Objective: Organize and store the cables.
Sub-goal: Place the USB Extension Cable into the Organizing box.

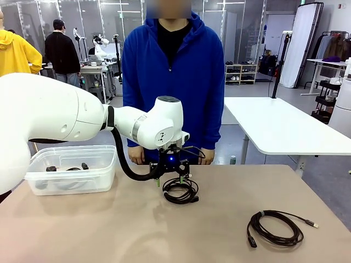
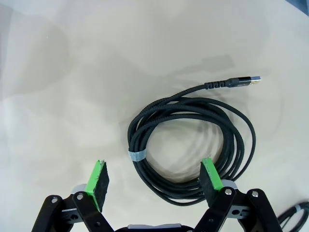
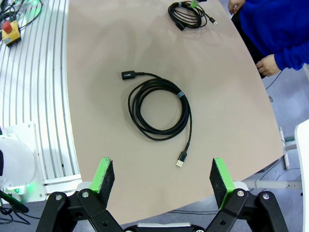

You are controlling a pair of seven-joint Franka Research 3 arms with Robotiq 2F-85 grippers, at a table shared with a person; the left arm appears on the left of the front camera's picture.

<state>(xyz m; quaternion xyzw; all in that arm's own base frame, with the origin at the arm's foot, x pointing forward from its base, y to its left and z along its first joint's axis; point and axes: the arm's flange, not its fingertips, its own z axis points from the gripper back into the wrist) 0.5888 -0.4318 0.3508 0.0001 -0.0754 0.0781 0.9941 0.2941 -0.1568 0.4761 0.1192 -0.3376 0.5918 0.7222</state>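
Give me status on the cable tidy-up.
Left gripper open, fingers astride the middle cable. Right gripper open, high above the second cable. Person's hands at far edge, out of the way.

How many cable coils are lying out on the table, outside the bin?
2. One coil lies mid-table under the open left gripper; a second coil sits near the table's right front edge. Dark cable also shows inside the clear bin, where more may be hidden.

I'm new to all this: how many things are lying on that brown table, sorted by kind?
Coiled black cables lying loose: 2, the middle cable and the right-hand cable.
Clear plastic bin: 1, with black cord inside that I cannot count.
Total: 3.
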